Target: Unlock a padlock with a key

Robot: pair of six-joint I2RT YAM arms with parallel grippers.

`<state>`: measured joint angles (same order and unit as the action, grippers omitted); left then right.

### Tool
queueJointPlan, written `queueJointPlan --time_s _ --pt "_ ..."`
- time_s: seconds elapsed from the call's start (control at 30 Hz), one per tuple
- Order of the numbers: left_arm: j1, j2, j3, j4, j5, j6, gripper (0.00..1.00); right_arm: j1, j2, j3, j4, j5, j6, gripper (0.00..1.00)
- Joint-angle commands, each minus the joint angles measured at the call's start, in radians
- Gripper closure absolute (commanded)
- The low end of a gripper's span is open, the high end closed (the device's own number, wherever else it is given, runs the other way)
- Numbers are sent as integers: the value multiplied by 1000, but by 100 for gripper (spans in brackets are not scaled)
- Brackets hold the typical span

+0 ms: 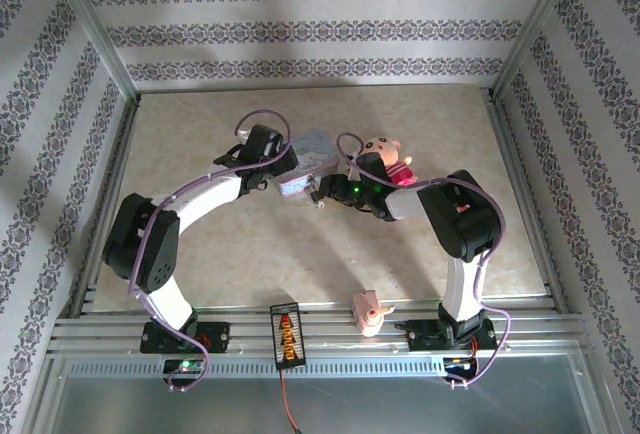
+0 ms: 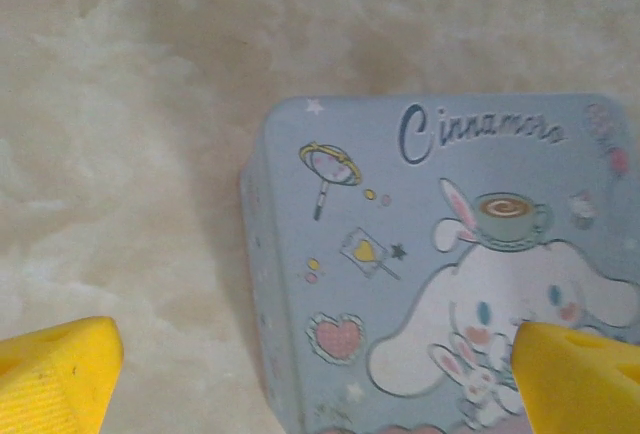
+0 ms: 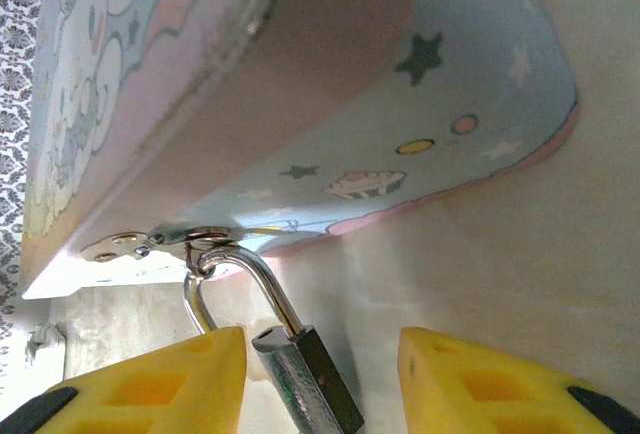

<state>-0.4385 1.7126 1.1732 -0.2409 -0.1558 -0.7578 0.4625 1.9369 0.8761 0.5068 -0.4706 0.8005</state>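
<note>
Now the right gripper (image 3: pixel 322 346) straddles the padlock (image 3: pixel 310 386), jaws parted, not pinching (probably light, slick, loose-hanging, so take its flat body), while the left gripper (image 2: pixel 315 342) gapes over the tin (image 2: pixel 400 244).

small padlock (image 3: pixel 310 389), dark silvery body, curved silver shackle hooked through hasp (image 3: pixel 185 240) of pale blue tin (image 3: pixel 440 124), body tilted, just beside tin's side.
</note>
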Motion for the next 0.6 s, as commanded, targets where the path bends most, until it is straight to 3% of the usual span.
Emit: queueJointPlan --time_s 0.0,0.57 --pt "11 46 47 -89 -69 98 1 15 24 27 -26 -33 -29 56" --pt "42 175 130 -152 -90 123 1 29 69 91 -108 -44 -69 62"
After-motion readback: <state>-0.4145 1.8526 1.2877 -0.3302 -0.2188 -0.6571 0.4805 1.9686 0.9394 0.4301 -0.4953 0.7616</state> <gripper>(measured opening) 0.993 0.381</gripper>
